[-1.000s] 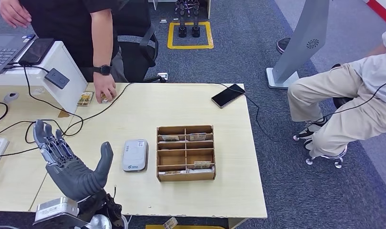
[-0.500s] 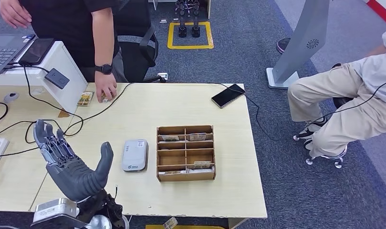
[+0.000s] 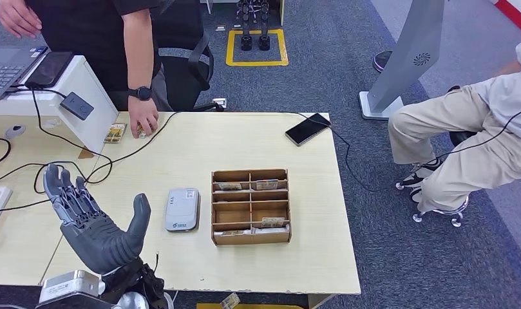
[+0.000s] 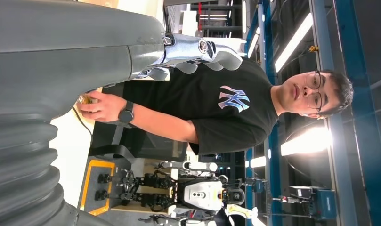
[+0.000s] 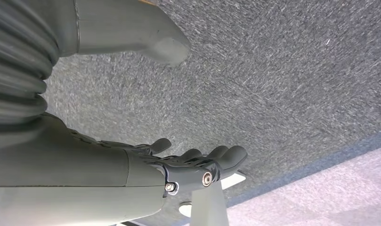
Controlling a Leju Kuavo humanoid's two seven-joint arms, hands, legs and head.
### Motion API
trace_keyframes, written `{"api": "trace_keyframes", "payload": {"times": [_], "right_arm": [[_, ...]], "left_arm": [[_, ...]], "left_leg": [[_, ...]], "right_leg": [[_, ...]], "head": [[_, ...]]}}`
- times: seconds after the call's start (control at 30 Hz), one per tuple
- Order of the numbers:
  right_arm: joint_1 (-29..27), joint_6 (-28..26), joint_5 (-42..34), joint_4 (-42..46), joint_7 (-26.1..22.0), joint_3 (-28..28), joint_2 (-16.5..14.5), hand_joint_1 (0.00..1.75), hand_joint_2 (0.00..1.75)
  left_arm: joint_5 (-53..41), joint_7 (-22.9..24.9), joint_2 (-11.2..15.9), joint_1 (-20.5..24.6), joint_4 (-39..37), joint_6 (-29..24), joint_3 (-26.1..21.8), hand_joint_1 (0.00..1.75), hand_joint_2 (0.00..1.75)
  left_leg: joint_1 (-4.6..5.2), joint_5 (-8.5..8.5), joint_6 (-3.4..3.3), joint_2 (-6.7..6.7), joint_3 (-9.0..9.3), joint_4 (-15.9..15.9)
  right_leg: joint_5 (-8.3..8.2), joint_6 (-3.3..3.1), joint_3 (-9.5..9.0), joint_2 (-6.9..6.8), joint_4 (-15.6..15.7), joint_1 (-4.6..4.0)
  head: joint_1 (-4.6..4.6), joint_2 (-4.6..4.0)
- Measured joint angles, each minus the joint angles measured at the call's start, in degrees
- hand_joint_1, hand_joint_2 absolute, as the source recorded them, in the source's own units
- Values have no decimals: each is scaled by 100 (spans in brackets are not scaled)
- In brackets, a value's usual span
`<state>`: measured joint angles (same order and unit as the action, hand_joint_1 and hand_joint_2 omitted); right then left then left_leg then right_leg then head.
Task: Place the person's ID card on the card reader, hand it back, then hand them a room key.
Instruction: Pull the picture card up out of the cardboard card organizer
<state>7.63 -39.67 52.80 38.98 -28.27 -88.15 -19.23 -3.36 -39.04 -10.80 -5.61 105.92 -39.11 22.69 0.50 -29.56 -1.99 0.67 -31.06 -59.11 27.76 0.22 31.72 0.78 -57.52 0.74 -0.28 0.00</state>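
My left hand [image 3: 93, 222] is raised over the table's front left corner, palm up, fingers spread, holding nothing. A grey-white card reader [image 3: 182, 209] lies flat just right of it. Next to the reader stands a wooden compartment box [image 3: 250, 206] with room key cards [image 3: 272, 222] in several slots. At the table's far left a person's hand [image 3: 143, 122] rests on the tabletop, fingertips on a small yellowish thing [image 4: 87, 99]. A patterned card [image 3: 115, 132] lies just beside that hand. My right hand [image 5: 193, 165] hangs above grey carpet, fingers apart and empty.
A black phone [image 3: 307, 128] with a cable lies at the table's far right corner. A white stand [image 3: 84, 87] with a laptop [image 3: 6, 67] and several cables [image 3: 64, 164] crowd the left side. A seated person [image 3: 476, 129] is right of the table; an office chair [image 3: 183, 64] stands behind it.
My left hand has stayed where it was. The person's hand has edged a touch away from me on the tabletop. Nothing else moved.
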Motion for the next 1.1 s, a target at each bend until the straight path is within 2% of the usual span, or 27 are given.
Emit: {"api": "trace_keyframes", "payload": {"times": [0.53, 0.8, 1.1], "right_arm": [[-3, 0, 16, 17, 6, 0, 0, 0, 175], [8, 0, 218, -14, -91, 0, -8, 0, 175], [13, 0, 266, -73, -113, 0, -9, 0, 175]], "left_arm": [[-25, 24, 3, -1, -1, 5, 1, 0, 175], [-289, 226, 23, 152, -103, -79, -54, 0, 175], [146, 525, 19, 338, -368, 167, -436, 0, 175]], "left_leg": [[0, 0, 0, 0, 0, 0], [0, 0, 0, 0, 0, 0], [0, 0, 0, 0, 0, 0]], "right_leg": [[0, 0, 0, 0, 0, 0], [0, 0, 0, -1, 0, 0], [0, 0, 0, 0, 0, 0]], "head": [[1, 0], [0, 0], [0, 0]]}}
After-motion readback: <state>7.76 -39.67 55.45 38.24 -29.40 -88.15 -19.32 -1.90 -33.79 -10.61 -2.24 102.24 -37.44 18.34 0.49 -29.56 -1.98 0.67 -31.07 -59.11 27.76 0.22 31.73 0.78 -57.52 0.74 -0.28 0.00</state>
